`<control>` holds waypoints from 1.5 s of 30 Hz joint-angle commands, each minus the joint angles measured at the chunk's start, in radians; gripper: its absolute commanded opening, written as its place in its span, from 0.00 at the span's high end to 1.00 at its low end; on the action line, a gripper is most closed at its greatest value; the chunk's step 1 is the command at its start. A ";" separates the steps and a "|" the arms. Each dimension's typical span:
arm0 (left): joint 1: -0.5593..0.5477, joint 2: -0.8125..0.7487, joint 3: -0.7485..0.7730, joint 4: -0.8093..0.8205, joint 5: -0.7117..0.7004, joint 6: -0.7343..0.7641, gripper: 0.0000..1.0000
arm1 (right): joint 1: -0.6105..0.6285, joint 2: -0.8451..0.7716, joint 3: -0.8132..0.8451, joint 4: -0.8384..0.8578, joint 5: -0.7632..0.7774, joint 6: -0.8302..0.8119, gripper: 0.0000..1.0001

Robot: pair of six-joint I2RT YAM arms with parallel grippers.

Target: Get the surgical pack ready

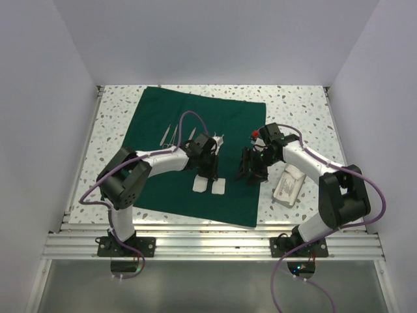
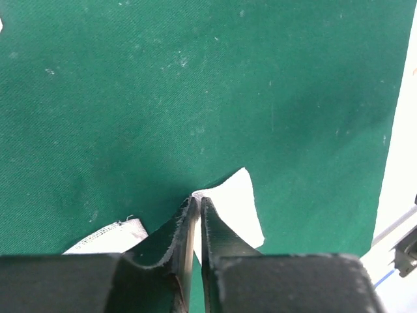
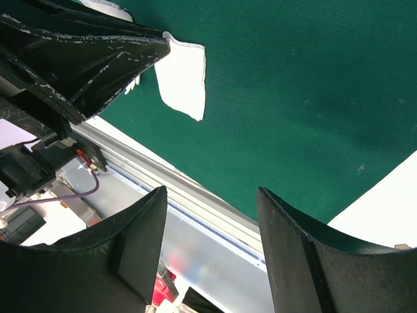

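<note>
The dark green drape (image 1: 189, 117) lies flat on the speckled table (image 1: 300, 104), and the left gripper (image 2: 197, 201) is clamped on the corner of a white gauze square (image 2: 238, 205) near the drape's front edge. A second gauze piece (image 2: 107, 236) lies just beside. The right gripper (image 3: 212, 195) hangs spread and empty nearby, with the metal tray (image 1: 290, 184) off the cloth to its right.

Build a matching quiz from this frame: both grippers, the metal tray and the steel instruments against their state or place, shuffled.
Things:
1. left gripper
2. right gripper
3. metal tray
4. steel instruments

State or place:
A. on the bare table, right of the drape
B. open, holding nothing
C. lying on the drape, in its left half
D. closed on the corner of a gauze square

Pairs: 1-D, 2-B, 3-A, 4-C
</note>
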 commanded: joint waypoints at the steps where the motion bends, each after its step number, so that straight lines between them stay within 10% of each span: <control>1: 0.001 -0.022 -0.015 -0.022 -0.100 0.044 0.90 | -0.004 -0.030 -0.004 -0.007 -0.015 -0.016 0.39; 26: 0.014 -0.243 0.095 -0.346 0.047 0.101 1.00 | -0.004 -0.033 -0.026 0.024 -0.029 0.004 0.39; 45: 0.129 -0.192 0.069 -0.288 0.109 0.141 1.00 | -0.003 -0.027 -0.029 0.019 -0.021 0.016 0.39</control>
